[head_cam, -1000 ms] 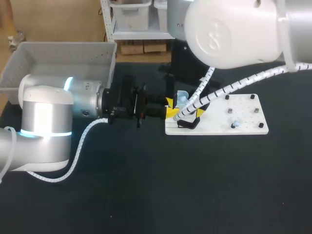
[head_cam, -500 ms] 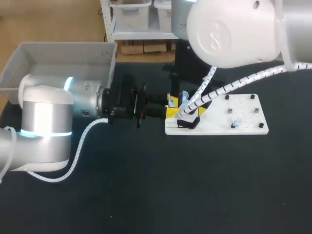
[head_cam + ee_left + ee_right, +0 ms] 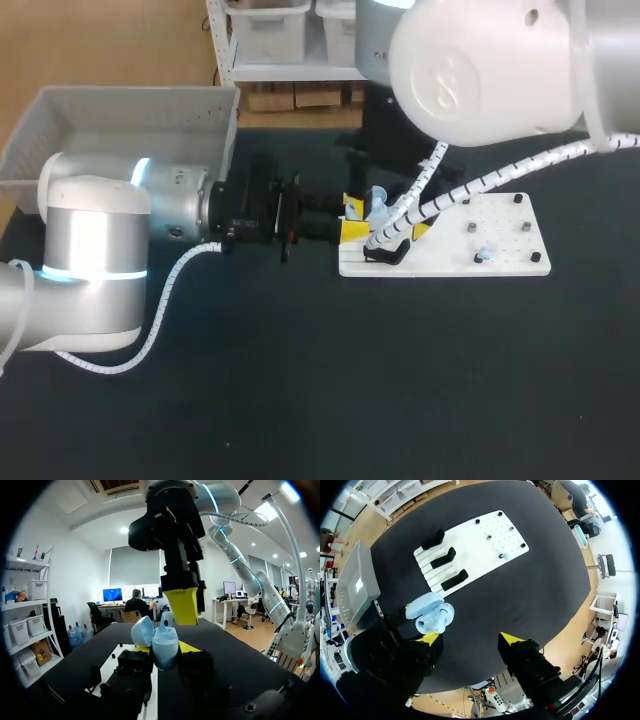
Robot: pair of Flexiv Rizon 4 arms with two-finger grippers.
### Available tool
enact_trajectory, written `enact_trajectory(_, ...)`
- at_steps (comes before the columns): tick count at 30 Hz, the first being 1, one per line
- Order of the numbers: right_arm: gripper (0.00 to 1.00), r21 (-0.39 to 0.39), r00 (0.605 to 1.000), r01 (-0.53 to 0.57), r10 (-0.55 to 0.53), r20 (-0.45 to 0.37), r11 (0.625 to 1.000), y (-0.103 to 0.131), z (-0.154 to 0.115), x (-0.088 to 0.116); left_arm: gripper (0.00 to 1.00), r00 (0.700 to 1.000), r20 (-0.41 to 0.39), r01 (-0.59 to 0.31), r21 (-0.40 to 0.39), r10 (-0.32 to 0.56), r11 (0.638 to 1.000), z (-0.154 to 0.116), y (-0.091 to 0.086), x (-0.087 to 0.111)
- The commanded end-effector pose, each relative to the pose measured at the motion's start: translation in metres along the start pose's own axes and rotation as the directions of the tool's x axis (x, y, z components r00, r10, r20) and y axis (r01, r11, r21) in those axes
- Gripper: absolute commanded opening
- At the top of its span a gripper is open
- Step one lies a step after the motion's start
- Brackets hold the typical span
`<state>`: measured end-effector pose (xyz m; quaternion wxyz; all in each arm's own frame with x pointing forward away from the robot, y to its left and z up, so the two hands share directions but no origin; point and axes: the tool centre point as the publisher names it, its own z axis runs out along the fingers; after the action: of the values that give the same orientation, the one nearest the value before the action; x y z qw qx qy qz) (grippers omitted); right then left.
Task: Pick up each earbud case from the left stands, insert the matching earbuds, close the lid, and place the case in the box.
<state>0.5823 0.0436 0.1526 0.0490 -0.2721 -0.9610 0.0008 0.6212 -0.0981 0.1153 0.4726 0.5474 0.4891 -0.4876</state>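
A light blue earbud case (image 3: 165,649) with its lid (image 3: 142,630) swung open is held by my left gripper (image 3: 165,652), shut on its body. A matching earbud (image 3: 166,619) stands in the case's opening. Just above it hangs a yellow finger (image 3: 183,605) of my right gripper (image 3: 470,639), which is open with nothing between its tips. In the right wrist view the case (image 3: 436,619) sits beside one fingertip. From the head view the case (image 3: 376,203) and my left gripper (image 3: 352,222) are at the white board's left end. A second earbud (image 3: 484,254) lies on the board.
The white board (image 3: 505,235) carries black stands (image 3: 445,557) at its left end and small pegs to the right. A grey box (image 3: 120,110) stands at the back left, behind my left arm. Dark table surface lies open in front.
My right arm has shifted slightly right and its fingers now stand wider apart. The case shows again beneath it. My left arm and the case have not moved.
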Motion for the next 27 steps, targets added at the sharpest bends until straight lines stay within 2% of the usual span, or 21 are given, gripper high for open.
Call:
enact_trajectory(1,0.71,0.003,1.000,-0.001,0.001,0.001,1.000,-0.002,0.001,-0.002,0.00,1.000,0.004,-0.004,-0.007,0.004,1.000,0.000,-0.002,0.001)
enact_trajectory(5,0.70,0.004,1.000,-0.008,0.008,0.005,1.000,-0.004,0.003,-0.005,0.00,1.000,0.004,-0.004,-0.007,0.004,1.000,0.000,-0.002,0.001)
enact_trajectory(10,0.73,-0.010,1.000,-0.015,0.015,0.004,1.000,-0.006,-0.001,-0.006,0.00,1.000,0.004,-0.004,-0.007,0.004,1.000,0.000,-0.002,0.001)
enact_trajectory(16,0.78,-0.072,0.999,0.002,0.000,0.035,0.997,-0.012,-0.024,0.001,0.00,1.000,0.004,-0.004,-0.007,0.004,1.000,0.000,-0.002,0.001)
enact_trajectory(19,0.81,-0.094,0.992,0.067,-0.056,0.111,0.993,-0.019,-0.040,0.005,0.00,1.000,0.004,-0.004,-0.007,0.004,1.000,0.000,-0.002,0.001)
enact_trajectory(21,0.82,-0.085,0.975,0.133,-0.114,0.192,0.988,-0.026,-0.048,0.007,0.00,1.000,0.004,-0.004,-0.007,0.004,1.000,0.000,-0.002,0.001)
enact_trajectory(23,0.92,-0.039,0.951,0.181,-0.165,0.263,0.983,-0.033,-0.051,0.008,0.00,1.000,0.004,-0.004,-0.007,0.004,1.000,0.000,-0.002,0.001)
enact_trajectory(25,1.00,-0.022,0.936,0.199,-0.183,0.299,0.980,-0.044,-0.053,0.006,0.00,1.000,0.004,-0.004,-0.007,0.004,1.000,0.000,-0.002,0.001)
enact_trajectory(27,1.00,-0.017,0.928,0.208,-0.192,0.321,0.978,-0.054,-0.054,0.001,0.00,1.000,0.004,-0.004,-0.007,0.004,1.000,0.000,-0.002,0.001)
